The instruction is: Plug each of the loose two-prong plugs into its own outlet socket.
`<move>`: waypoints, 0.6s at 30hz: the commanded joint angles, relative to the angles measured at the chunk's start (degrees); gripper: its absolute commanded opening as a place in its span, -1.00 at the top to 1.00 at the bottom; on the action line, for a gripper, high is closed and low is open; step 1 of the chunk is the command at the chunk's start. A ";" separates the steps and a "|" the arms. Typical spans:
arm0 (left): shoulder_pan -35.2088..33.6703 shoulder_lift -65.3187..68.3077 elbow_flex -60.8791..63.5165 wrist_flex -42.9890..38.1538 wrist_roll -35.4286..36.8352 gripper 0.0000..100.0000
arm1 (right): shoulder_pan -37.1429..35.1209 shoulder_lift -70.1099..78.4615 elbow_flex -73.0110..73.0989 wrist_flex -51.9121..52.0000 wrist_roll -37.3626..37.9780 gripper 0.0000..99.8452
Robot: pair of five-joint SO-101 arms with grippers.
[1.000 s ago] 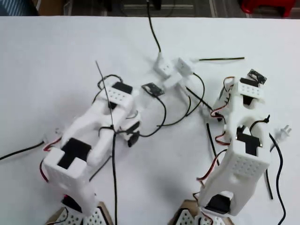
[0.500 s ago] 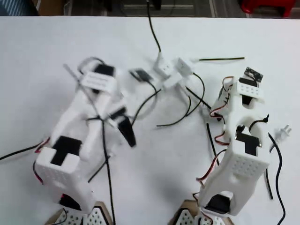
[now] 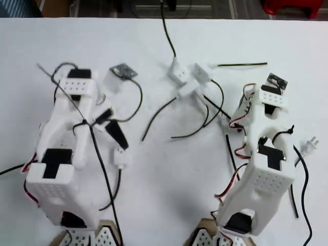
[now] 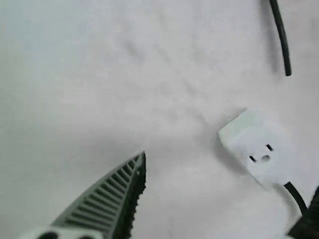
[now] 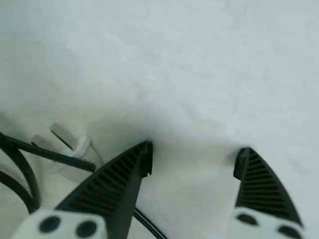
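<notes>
Right claw (image 5: 194,149), spread and empty, hangs just beside a loose white plastic two-prong plug (image 5: 70,142). Left claw (image 4: 227,177), spread, hangs near a white boxy outlet socket (image 4: 256,149). Insertion apparently remains undone.

White table (image 3: 46,41) carries outlet sockets (image 3: 180,75), a two-prong plug (image 3: 309,145) and black cords (image 3: 241,64).
</notes>
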 commanded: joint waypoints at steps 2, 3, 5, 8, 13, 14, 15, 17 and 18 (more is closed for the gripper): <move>-4.09 -3.30 2.64 -4.48 -0.53 0.05 | -1.89 -0.92 -0.79 -2.42 0.97 0.47; -5.23 -3.30 2.20 -4.31 -0.53 0.05 | -1.89 -0.92 -0.79 -2.42 0.97 0.47; -7.52 -3.03 1.93 -4.31 -0.53 0.05 | -1.98 -0.92 -0.79 -2.42 0.97 0.47; -10.15 -2.77 2.90 -4.31 -5.10 0.05 | -1.98 -0.92 -0.70 -2.42 0.97 0.47; -10.59 -2.86 7.91 -4.75 -10.46 0.05 | -1.98 -0.92 -0.70 -2.42 0.97 0.47; -10.07 -2.77 8.79 -4.84 -10.55 0.05 | -1.98 -0.92 -0.70 -2.42 0.97 0.47; -8.92 -2.77 9.76 -5.19 -10.55 0.05 | -1.98 -0.92 -0.70 -2.42 0.97 0.47; -6.81 -2.77 12.22 -6.86 -10.55 0.05 | -1.98 -0.92 -0.70 -2.42 0.97 0.47; -5.49 -2.77 13.36 -7.74 -10.55 0.05 | -1.98 -0.92 -0.70 -2.42 0.97 0.47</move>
